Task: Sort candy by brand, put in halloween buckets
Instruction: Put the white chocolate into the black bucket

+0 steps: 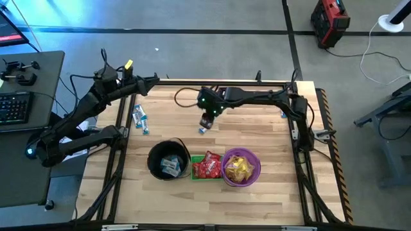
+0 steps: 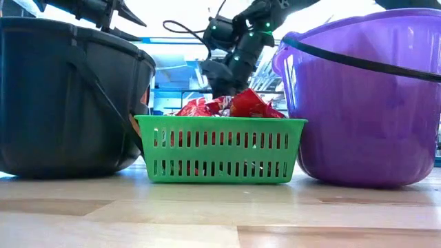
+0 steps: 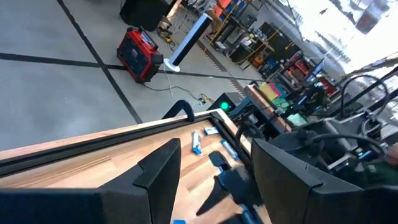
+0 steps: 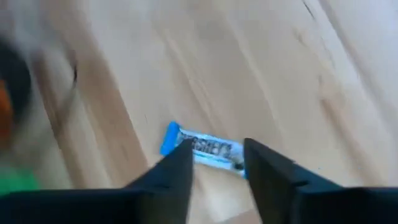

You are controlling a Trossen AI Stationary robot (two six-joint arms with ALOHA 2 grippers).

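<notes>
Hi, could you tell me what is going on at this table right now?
The robot is sorting wrapped candy into three buckets. The right gripper is over the middle of the table, its fingers part open above a blue-and-white candy lying on the wood. The black pail holds blue-and-white pieces, the green basket red ones, the purple bucket yellow ones. A few more blue-and-white candies lie near the left arm, whose gripper waits, open, at the far edge.
</notes>
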